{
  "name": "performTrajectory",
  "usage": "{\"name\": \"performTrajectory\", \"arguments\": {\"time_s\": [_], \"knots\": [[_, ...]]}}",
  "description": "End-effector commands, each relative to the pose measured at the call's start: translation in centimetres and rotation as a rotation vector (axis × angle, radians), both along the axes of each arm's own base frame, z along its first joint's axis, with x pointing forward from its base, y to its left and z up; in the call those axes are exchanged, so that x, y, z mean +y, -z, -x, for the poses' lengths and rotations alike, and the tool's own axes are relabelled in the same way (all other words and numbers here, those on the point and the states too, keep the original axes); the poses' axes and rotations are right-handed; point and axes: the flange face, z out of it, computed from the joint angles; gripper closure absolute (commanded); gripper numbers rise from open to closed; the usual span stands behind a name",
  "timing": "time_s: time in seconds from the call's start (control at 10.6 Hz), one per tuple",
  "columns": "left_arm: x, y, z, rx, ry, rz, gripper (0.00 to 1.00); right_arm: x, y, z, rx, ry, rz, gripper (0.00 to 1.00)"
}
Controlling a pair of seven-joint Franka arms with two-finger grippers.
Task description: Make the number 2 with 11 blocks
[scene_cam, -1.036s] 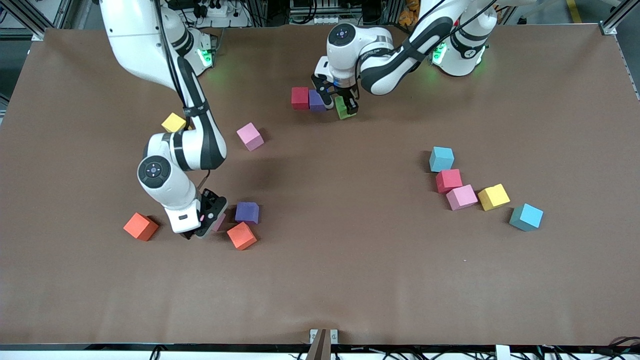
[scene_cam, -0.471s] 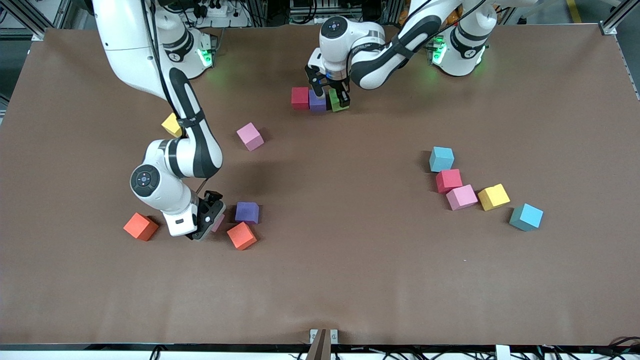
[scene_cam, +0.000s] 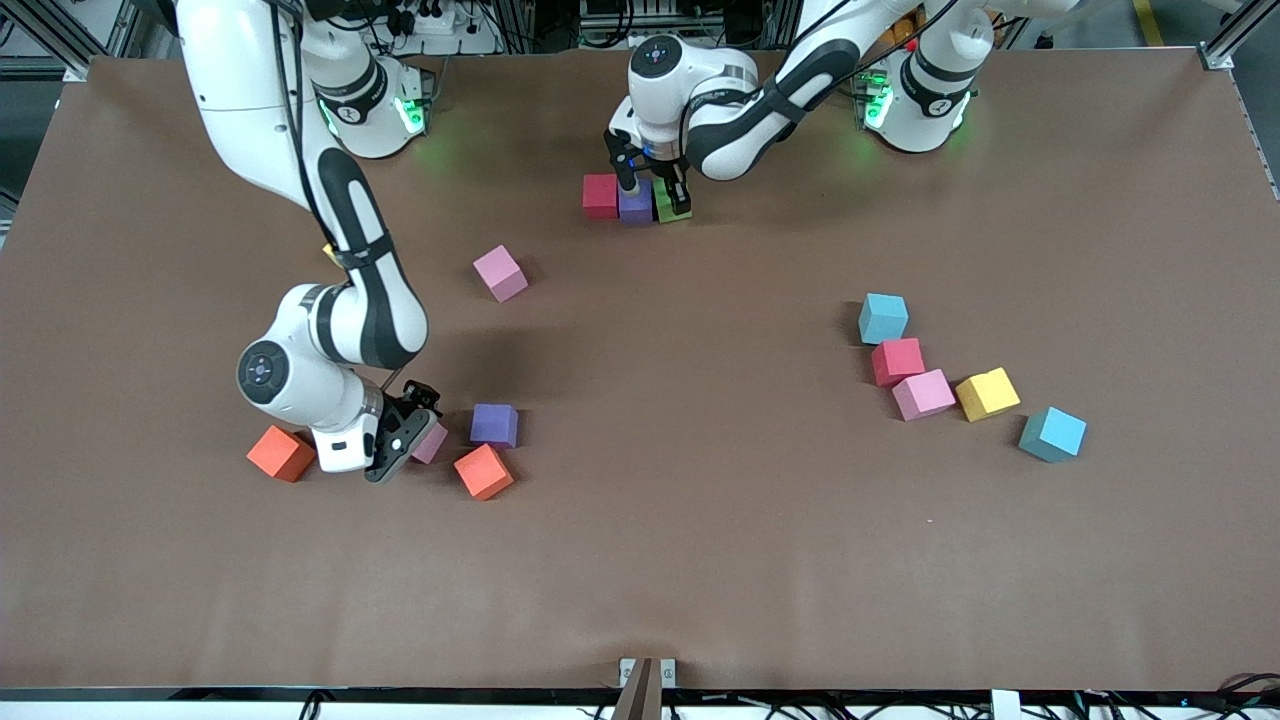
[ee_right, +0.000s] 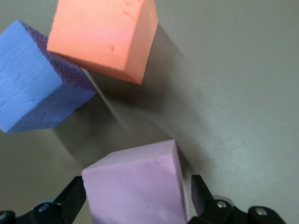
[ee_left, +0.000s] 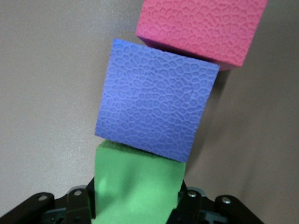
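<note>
A: Left hand [scene_cam: 661, 196]?
B: Clamped on the green block [scene_cam: 668, 201], touching the purple block [scene_cam: 634, 200] beside the red block [scene_cam: 600, 195], near the arms' bases.
A: Right hand [scene_cam: 405, 437]?
B: Fingers apart around a pink block [scene_cam: 432, 443] on the tabletop [scene_cam: 700, 520].

A brown matte table covering [scene_cam: 700, 560] fills nearly the whole scene, evenly lit from above with soft shadows. Along its edge by the arm bases run aluminium frame rails [scene_cam: 60, 30] and cables with a power strip [scene_cam: 440, 20]; grey floor [scene_cam: 1190, 20] shows past one corner
</note>
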Motion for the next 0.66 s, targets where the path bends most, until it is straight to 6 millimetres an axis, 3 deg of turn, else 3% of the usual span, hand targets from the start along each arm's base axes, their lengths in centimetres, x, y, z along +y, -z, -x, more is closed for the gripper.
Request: {"name": "performTrajectory", "arguments": {"time_s": [0.0, 0.19, 0.28, 0.38, 0.56], "knots": [[-0.7, 0.2, -0.5, -0.017, 0.034, 0.013, 0.41, -0.7, 0.7, 0.0, 0.032, 0.037, -0.052, 0.0], [-0.8, 0.3, -0.3, -0.013, 0.037, 0.013, 0.41, -0.3, 0.4, -0.1, 0.021, 0.012, -0.047, 0.0], [-0.8, 0.3, -0.3, -0.013, 0.037, 0.013, 0.36, 0.1, 0.2, -0.2, 0.017, 0.001, -0.045, 0.0], [-0.8, 0.2, -0.3, -0.013, 0.034, 0.014, 0.0, 0.4, -0.1, -0.5, 0.005, -0.02, -0.038, 0.06], [-0.8, 0.2, -0.4, -0.016, 0.026, 0.015, 0.0, 1.0, -1.5, -1.6, -0.032, -0.085, -0.013, 0.35]]}}
